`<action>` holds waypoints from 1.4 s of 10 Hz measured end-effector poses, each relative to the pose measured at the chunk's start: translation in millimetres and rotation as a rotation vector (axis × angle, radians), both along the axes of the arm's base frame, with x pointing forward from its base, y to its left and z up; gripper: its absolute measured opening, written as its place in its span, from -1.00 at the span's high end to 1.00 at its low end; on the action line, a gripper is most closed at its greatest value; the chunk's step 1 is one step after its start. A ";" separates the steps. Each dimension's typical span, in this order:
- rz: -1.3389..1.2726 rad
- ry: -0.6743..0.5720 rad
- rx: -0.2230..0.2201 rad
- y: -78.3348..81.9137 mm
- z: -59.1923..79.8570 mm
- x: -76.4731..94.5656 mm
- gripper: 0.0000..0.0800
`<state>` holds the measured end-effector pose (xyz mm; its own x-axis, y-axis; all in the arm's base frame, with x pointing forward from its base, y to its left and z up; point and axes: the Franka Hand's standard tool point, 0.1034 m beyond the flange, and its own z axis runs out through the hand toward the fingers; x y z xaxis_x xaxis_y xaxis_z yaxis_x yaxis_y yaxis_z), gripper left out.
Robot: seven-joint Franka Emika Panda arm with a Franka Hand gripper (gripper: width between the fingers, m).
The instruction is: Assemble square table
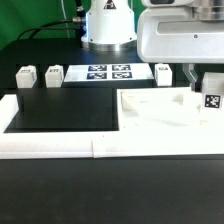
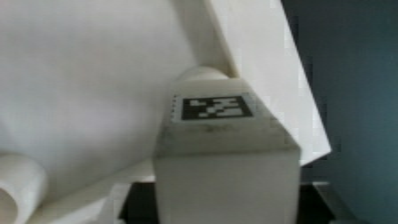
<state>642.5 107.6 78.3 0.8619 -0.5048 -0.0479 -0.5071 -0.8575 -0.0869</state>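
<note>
My gripper (image 1: 204, 84) is shut on a white leg (image 1: 211, 99) and holds it upright at the near right corner of the square tabletop (image 1: 150, 112). In the wrist view the leg (image 2: 217, 150), with its tag facing the camera, fills the gap between the dark fingers (image 2: 150, 200), and its far end touches or hovers just over the tabletop (image 2: 89, 80); I cannot tell which. My gripper (image 2: 222, 198) clamps the leg's near end. Three more legs stand at the back: two at the exterior view's left (image 1: 22, 78) (image 1: 53, 74) and one nearer the gripper (image 1: 163, 71).
The marker board (image 1: 108, 72) lies at the back in front of the robot base (image 1: 106, 25). The low white border wall (image 1: 60, 146) runs along the front and the exterior view's left side, around a black mat (image 1: 65, 108).
</note>
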 end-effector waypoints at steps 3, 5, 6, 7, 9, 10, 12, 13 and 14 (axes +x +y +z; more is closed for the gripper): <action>-0.404 0.040 0.052 -5.8 -1.0 -3.6 0.26; -0.660 0.080 0.057 -5.2 -1.4 -6.0 0.26; -0.736 0.088 0.054 -2.5 -1.3 -7.8 0.26; -0.922 0.090 0.053 1.2 -1.3 -11.2 0.26; -0.961 0.077 0.051 2.5 -0.9 -12.8 0.13; -0.881 0.075 0.046 3.3 -0.9 -13.8 0.13; -0.544 0.081 0.039 9.6 5.0 -13.4 -0.33; -0.419 0.067 0.042 10.2 4.6 -13.8 -0.56; -0.402 0.065 0.041 10.0 4.4 -13.8 -0.61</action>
<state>628.7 117.5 82.7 0.5905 -0.7975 -0.1233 -0.8069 -0.5861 -0.0734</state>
